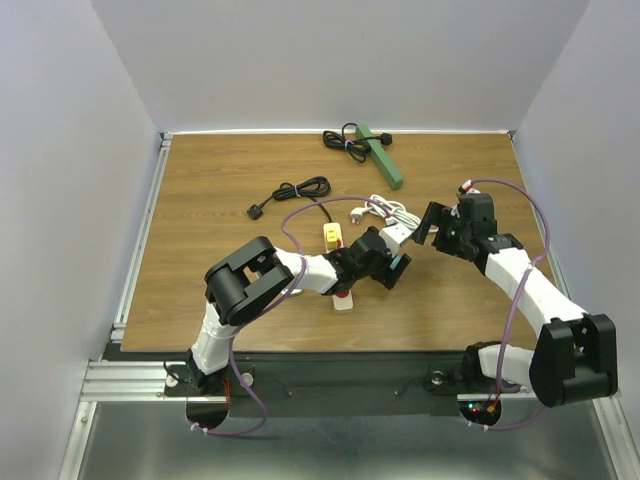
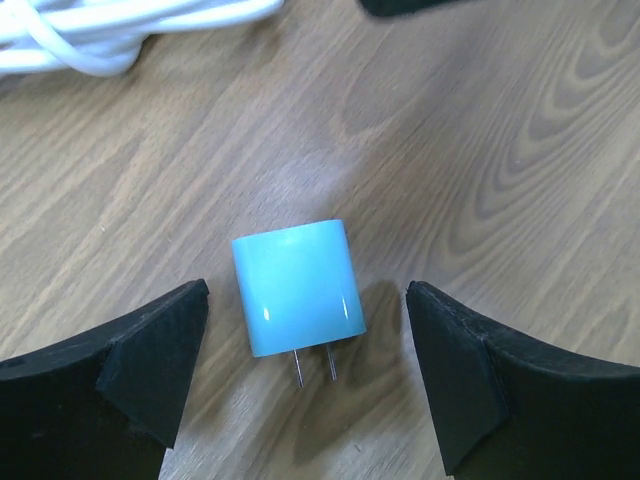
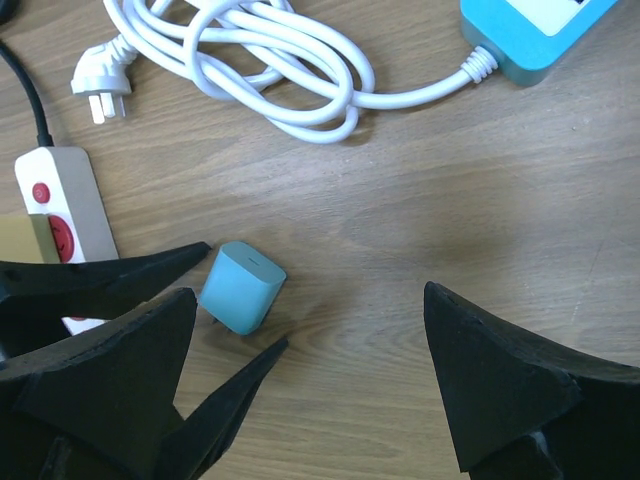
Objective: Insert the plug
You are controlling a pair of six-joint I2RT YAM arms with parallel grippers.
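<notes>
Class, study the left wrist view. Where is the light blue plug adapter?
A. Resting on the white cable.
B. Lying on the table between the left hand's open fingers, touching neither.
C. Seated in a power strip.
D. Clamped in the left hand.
B: the blue adapter lies flat on the wooden table, with bare wood showing between it and each of the left hand's fingers.

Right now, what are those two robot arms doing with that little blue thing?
The left gripper is open, with one finger on each side of a small blue plug that lies on the wooden table. It has not grabbed the plug yet. The right gripper hovers open nearby, holding nothing. A blue power strip with a coiled white cord lies further off, so the plug is not in any socket.
</notes>
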